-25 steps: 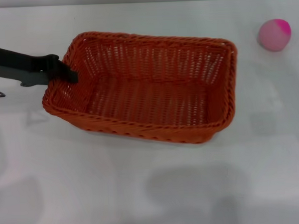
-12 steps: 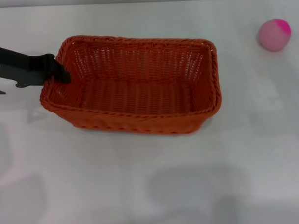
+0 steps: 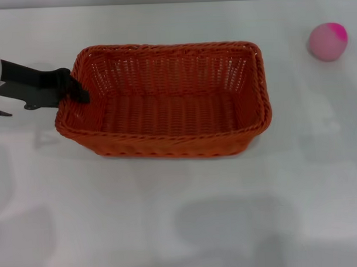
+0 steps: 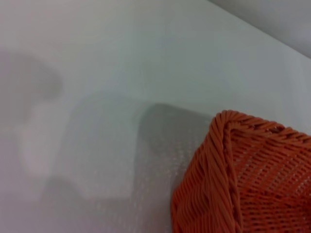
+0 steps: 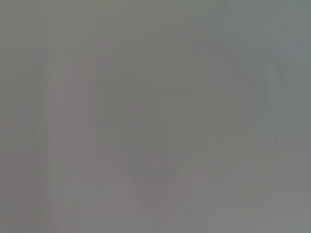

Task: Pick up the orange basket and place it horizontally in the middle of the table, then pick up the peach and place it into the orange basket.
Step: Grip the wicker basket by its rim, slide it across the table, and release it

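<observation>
The orange basket (image 3: pixel 165 102) lies lengthwise across the middle of the white table (image 3: pixel 181 215) in the head view. My left gripper (image 3: pixel 77 91) reaches in from the left and is shut on the basket's left rim. One braided corner of the basket (image 4: pixel 233 179) shows at the lower right of the left wrist view. The peach (image 3: pixel 327 41), pale pink with a magenta patch, rests at the far right of the table, well apart from the basket. My right gripper is out of view; the right wrist view shows only plain grey.
Bare white tabletop surrounds the basket on the near side and between the basket and the peach. Soft shadows fall on the near part of the table.
The basket has swung from a tilted, skewed pose to lying level and square across the table, still held at its left rim. The peach has not moved.
</observation>
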Robot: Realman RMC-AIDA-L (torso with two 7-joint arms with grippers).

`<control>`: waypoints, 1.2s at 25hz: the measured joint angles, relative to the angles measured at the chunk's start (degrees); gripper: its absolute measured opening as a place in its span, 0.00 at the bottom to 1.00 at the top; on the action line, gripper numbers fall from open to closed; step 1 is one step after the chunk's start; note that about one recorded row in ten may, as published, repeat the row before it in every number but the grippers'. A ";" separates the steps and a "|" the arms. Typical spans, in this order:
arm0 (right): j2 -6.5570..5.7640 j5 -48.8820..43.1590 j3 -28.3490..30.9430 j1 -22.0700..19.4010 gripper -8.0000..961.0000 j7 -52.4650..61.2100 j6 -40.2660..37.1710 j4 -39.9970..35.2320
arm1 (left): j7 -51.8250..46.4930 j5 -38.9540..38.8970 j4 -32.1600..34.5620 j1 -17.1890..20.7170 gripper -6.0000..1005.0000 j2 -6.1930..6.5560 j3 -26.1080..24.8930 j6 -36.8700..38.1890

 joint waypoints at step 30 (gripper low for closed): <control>-0.19 -1.16 -2.68 -1.15 0.86 0.95 1.06 -3.42 | 12.49 -16.28 -0.72 8.30 0.82 3.07 -1.12 -2.54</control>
